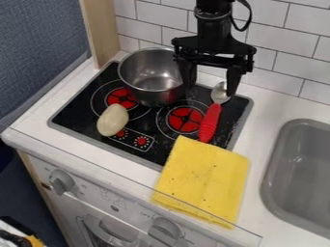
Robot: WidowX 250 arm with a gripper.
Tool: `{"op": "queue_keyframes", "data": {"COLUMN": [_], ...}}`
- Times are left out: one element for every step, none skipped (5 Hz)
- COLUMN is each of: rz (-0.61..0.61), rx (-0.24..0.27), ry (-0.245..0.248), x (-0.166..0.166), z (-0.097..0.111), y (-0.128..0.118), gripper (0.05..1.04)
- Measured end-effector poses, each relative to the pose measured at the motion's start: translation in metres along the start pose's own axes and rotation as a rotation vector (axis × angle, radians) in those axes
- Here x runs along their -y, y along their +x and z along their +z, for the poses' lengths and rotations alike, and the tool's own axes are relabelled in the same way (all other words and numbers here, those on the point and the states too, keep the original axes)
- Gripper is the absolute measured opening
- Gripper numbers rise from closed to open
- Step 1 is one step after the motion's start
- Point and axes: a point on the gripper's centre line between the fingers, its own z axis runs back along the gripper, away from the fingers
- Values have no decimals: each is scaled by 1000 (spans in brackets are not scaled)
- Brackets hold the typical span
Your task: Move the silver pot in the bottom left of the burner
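The silver metal pot [149, 79] stands upright toward the back edge of the black glass cooktop [71, 118], nearer its back-left corner, and lies to the view's left of the pincer [210, 90]. Its mouth is round, so it offers no long axis to line up with, and I can see no handle. The pincer's left-hand finger, as viewed, overlaps the pot's right rim; whether they touch I cannot tell.

The black arm [214, 24] comes in from the top edge and hangs nearly straight down, its two fingers side by side across the view. They are spread wide, with nothing between them; the spoon's silver bowl [220, 91] shows below the gap.

The next move probably calls for a shift leftward, so that one finger goes inside the rim and the other outside. The pale, oval, potato-like object [113, 119] could obstruct a slide toward the cooktop's front-left corner.
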Motion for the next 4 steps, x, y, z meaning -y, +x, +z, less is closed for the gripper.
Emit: {"op": "queue_keyframes", "data": {"rz": [-1,22,40,43], "rx": [-36,-30,-20,-28], "ry": [7,24,40,63], "x": [0,-16,-36,-47], "z": [-11,-8,-4,-7], "y": [-4,8,22,32], "gripper": [999,999,999,999]}}
